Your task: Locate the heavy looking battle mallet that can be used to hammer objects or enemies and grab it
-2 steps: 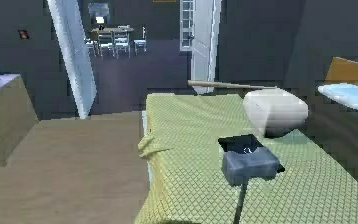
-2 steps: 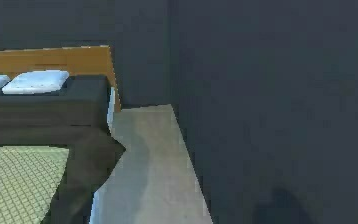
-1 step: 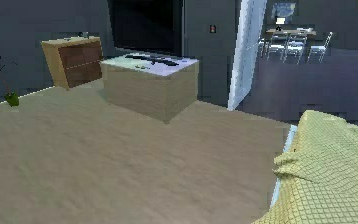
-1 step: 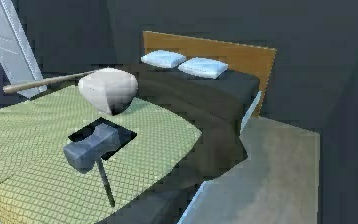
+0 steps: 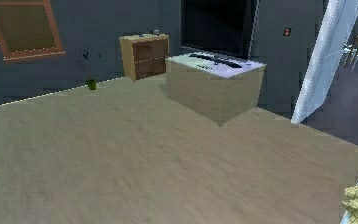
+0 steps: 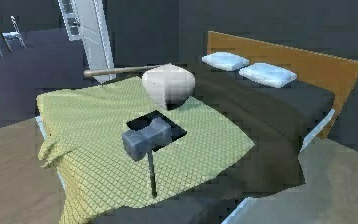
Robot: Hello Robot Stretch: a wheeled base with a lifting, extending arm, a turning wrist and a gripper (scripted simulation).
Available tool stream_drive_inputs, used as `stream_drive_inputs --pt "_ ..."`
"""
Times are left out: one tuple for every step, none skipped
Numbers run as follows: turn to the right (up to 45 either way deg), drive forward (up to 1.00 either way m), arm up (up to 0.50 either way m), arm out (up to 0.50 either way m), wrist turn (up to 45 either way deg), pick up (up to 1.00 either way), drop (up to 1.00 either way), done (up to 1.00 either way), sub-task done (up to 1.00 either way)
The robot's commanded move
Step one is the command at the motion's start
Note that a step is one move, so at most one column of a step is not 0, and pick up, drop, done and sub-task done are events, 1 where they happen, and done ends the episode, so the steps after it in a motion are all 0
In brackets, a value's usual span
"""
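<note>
A mallet (image 6: 151,140) lies on the yellow checked blanket (image 6: 87,125) of a bed in the arm side view. It has a blocky grey head and a thin dark handle that runs down toward the bed's near edge. Its head rests partly on a flat dark thing (image 6: 147,121). Just beyond it stands a round beige pot-like thing (image 6: 168,84).
A long wooden bat-like stick (image 6: 117,71) lies at the bed's far side. Two pale pillows (image 6: 249,67) sit by the wooden headboard (image 6: 297,58). In the forward view a low cabinet (image 5: 215,85) carries a dark screen (image 5: 219,25), beside a wooden dresser (image 5: 143,55); open floor (image 5: 137,150) lies in front.
</note>
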Motion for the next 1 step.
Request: stream_drive_inputs --pt "0.0 0.00 0.50 0.00 0.0 0.00 0.00 0.00 0.00"
